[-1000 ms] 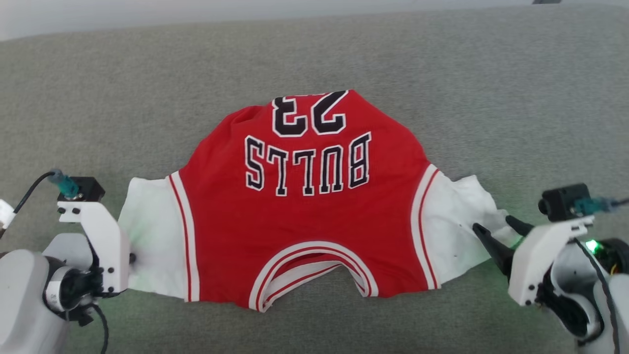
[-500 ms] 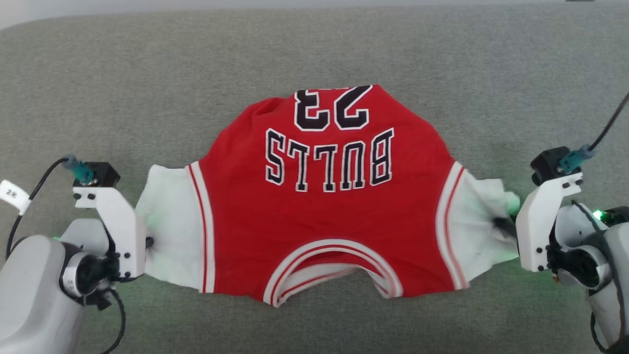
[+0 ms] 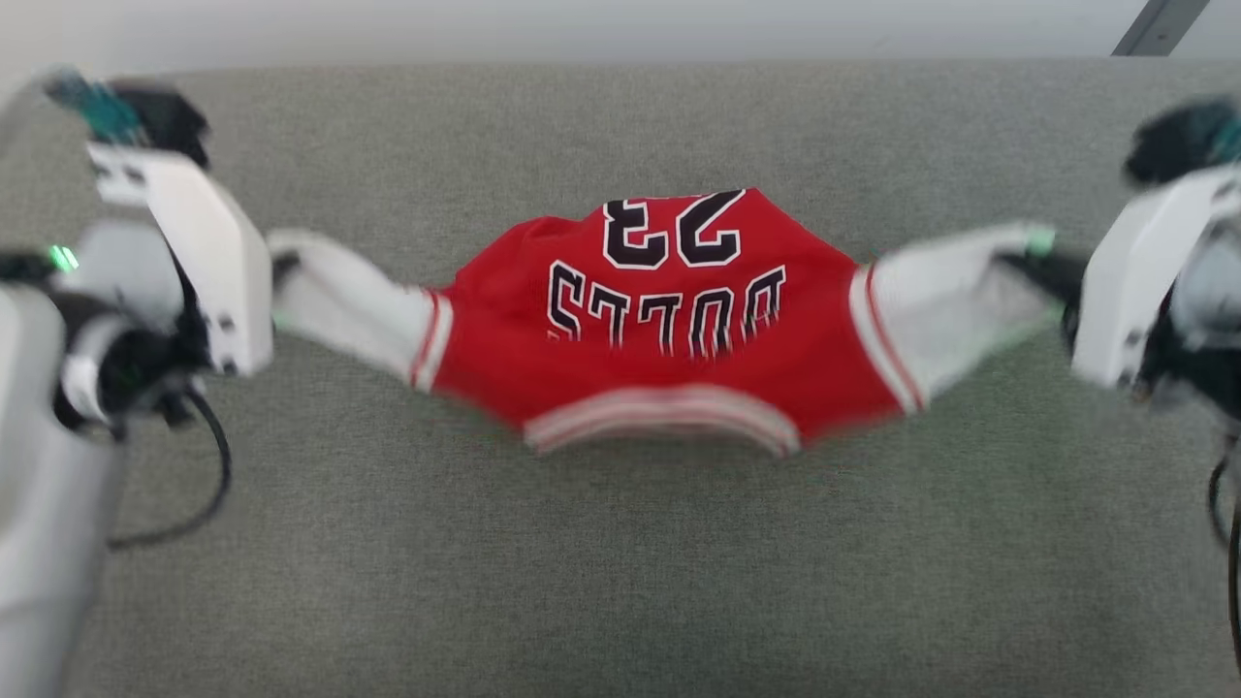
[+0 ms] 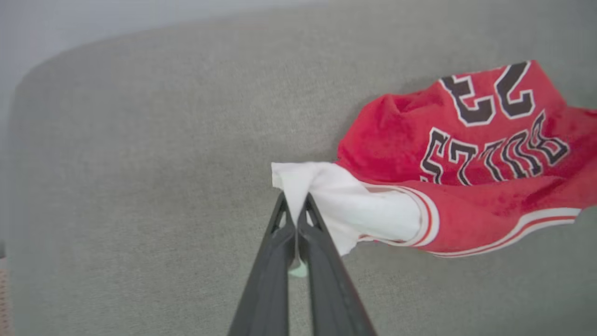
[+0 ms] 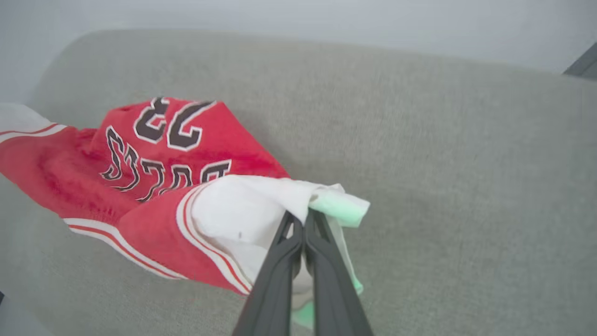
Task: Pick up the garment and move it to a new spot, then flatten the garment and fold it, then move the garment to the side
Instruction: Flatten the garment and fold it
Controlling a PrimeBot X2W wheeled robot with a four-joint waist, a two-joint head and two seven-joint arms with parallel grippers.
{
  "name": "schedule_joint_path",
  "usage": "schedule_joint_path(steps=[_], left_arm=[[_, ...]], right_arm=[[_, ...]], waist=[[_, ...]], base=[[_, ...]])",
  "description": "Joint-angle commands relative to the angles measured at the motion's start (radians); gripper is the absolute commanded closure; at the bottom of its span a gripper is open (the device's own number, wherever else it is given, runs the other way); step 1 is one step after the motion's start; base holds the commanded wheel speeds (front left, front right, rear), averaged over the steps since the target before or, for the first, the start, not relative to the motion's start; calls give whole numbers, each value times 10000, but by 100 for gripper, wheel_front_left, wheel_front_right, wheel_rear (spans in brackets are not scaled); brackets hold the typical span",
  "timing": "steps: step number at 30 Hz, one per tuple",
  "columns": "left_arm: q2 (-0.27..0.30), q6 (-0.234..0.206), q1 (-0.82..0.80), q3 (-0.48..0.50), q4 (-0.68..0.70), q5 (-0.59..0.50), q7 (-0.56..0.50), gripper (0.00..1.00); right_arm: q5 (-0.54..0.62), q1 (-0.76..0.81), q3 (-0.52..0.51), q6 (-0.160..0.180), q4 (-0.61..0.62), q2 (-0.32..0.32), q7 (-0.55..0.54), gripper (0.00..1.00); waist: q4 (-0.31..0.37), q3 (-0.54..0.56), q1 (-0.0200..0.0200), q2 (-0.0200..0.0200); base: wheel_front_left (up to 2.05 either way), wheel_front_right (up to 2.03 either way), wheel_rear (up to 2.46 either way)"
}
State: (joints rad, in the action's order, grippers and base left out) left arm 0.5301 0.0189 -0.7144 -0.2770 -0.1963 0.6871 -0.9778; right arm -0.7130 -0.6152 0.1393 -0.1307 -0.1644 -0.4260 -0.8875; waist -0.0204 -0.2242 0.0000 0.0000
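The garment (image 3: pixel 669 368) is a red jersey with white sleeves, striped trim and black "BULLS 23" lettering, hanging stretched between both arms above the grey cushion. My left gripper (image 3: pixel 279 271) is shut on the left white sleeve (image 4: pixel 336 200), its tips pinching the cloth (image 4: pixel 295 205). My right gripper (image 3: pixel 1033 267) is shut on the right white sleeve (image 5: pixel 252 210), the cloth bunched at the tips (image 5: pixel 303 217). The collar edge (image 3: pixel 664 412) sags toward me; the far hem still touches the cushion.
The grey fabric cushion (image 3: pixel 620 582) spreads wide on all sides of the garment. Its far edge meets a pale wall (image 3: pixel 582 29). A dark bar (image 3: pixel 1154 24) shows at the top right corner.
Both grippers have risen and pulled apart with the sleeves, lifting the garment's near half off the cushion. The right gripper closed on its sleeve. The head view has also shifted.
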Motion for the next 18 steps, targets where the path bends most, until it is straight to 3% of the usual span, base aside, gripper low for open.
schedule_joint_path(steps=[1,10,18], left_arm=[[29,17,-228,28,79,-6,-19,100],[-49,186,-2298,74,-23,-287,132,100],[-293,472,-3923,-78,-770,-597,806,100]], right_arm=[[59,-211,-50,-1,76,-3,5,100],[712,-2214,-236,-1,201,540,234,100],[949,-3913,303,-1,-504,1007,1354,100]], waist=[[28,41,0,0],[238,653,0,0],[451,1148,0,0]], base=[[0,0,0],[0,0,0],[0,0,0]])
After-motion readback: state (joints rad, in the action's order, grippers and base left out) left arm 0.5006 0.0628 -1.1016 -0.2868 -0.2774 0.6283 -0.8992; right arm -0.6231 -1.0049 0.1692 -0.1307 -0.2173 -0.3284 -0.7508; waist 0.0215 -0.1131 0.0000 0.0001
